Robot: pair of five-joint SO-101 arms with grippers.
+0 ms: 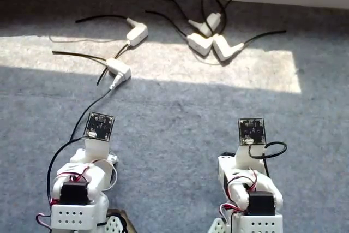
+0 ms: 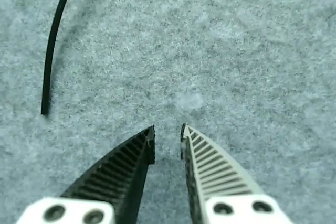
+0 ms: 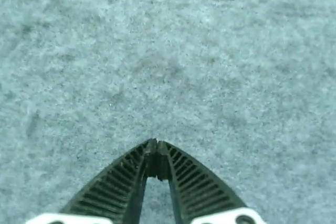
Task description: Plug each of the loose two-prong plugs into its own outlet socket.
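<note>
Carpet [image 1: 180, 124], grey, covers the whole work surface, with a sunlit band [image 1: 262, 77] running across its far half. Five white plug-and-socket pieces lie on the far side, each trailing a black cord. Which are plugs and which are sockets cannot be told. On the left, the far-left piece [image 1: 136, 34] sits at the far edge of the band. The near-left piece [image 1: 119, 69] sits closer, at the band's near edge, with a slim tip pointing toward the near side. These two lie apart and are not joined. On the right, the cluster of three pieces [image 1: 199, 43] lies at the far edge of the band, with the bodies touching or just beside one another. Whether any of the three are mated cannot be told. The left arm [image 1: 82, 189] stands at the near left and the right arm [image 1: 253, 192] at the near right, both well apart from every piece. The left gripper [image 2: 167, 141] hangs over bare carpet. Its claw is parted by a narrow gap at the tips, with one dark finger and one pale finger, and holds nothing. A loose black cord [image 2: 51, 51] lies on the carpet near it, clear of the fingers. The right gripper [image 3: 156, 156] also hangs over bare carpet, its tips closed together on nothing.
</note>
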